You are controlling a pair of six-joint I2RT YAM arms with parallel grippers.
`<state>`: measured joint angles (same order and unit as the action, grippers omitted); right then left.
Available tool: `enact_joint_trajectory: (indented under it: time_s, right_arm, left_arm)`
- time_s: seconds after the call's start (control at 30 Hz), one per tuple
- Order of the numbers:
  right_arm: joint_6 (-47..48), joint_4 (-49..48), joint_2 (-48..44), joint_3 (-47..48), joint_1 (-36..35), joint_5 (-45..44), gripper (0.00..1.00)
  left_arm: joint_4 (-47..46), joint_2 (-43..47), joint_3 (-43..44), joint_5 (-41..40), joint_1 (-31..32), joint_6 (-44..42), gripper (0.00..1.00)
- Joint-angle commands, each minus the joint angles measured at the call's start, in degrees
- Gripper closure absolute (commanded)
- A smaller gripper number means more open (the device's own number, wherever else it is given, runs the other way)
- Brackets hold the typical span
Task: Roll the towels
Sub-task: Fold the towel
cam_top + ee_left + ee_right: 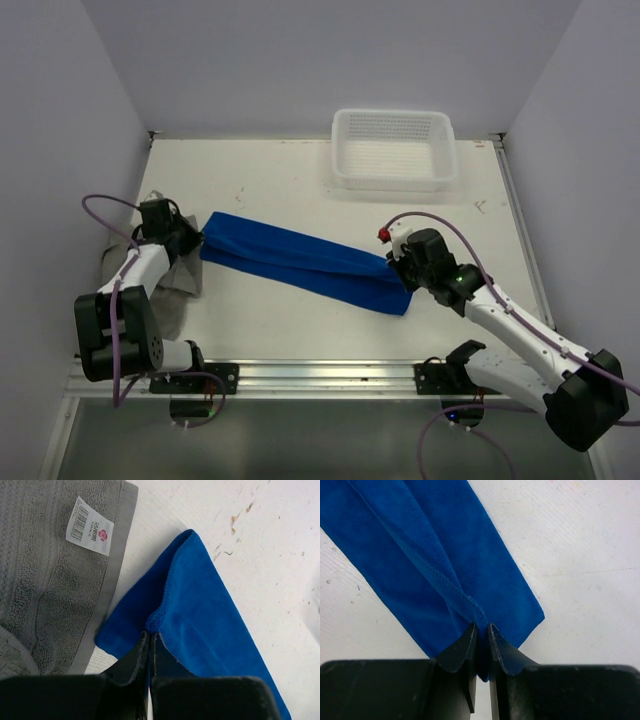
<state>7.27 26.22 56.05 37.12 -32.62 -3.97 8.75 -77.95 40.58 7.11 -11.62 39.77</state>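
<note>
The left gripper [151, 632] is fully closed, and we see its two fingers pinching a raised fold at one end of the blue towel [300, 262]. The right gripper [482, 626] has its two fingers standing only a narrow slot apart. A puckered ridge of the same blue cloth runs into that slot and fills it, so we read this as a pinch on the opposite end.

We count two towels, one blue and one grey.

1. The blue towel lies on the tabletop [280, 190] as one long folded band. It runs diagonally from the left gripper down to the right gripper and is stretched fairly straight between the two. In the right wrist view a stitched hem runs along the band towards the fingers.
2. The grey towel [183, 278] lies bunched at the left edge of the tabletop, partly under the left arm. In the left wrist view its bordered edge lies just beside the blue towel's near corner; we cannot tell whether the two touch. It carries one white tag [90, 526] printed with a barcode and a small red mark.

We count one basket [393, 182]. It is white and perforated, and it stands at the far side of the tabletop, well apart from both towels. Nothing shows inside it.

The tabletop surface shows scattered small marks and stains.
</note>
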Motion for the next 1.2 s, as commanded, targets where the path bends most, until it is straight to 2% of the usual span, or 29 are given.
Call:
enact_joint_trajectory:
  time_s: [0.0, 0.47, 0.93, 0.97, 1.07, 1.1, 1.17]
  right_arm:
    - [-0.8, 0.4, -1.6, 0.1, -0.2, -0.3, 0.85]
    - [-0.8, 0.4, -4.0, -0.5, -0.2, -0.2, 0.89]
    - [-0.6, 0.2, -4.8, -1.0, -0.3, 3.1, 0.65]
    - [-0.8, 0.3, -5.3, -1.0, -0.2, 3.2, 0.58]
    - [-1.4, 0.3, -6.0, -0.9, -0.3, 2.7, 0.5]
    - [-1.6, 0.3, -6.0, -0.9, -0.2, 2.6, 0.5]
    - [-2.1, 0.3, -5.8, -0.7, -0.3, 1.3, 0.49]
  left_arm:
    - [-0.1, 2.2, 0.6, -0.2, -0.6, -1.2, 1.0]
    - [1.0, 3.2, 1.1, 1.9, -2.8, -0.8, 1.0]
    - [-0.1, 3.2, -0.3, 3.4, -3.2, -2.5, 1.0]
    - [-0.1, 3.1, -0.4, 3.7, -3.3, -2.5, 1.0]
    - [-0.1, 2.9, -0.8, 4.0, -3.2, -3.0, 0.89]
    - [-0.1, 2.9, -1.0, 4.0, -3.2, -3.0, 0.83]
    - [0.1, 3.1, -1.2, 3.3, -3.2, -3.0, 0.77]
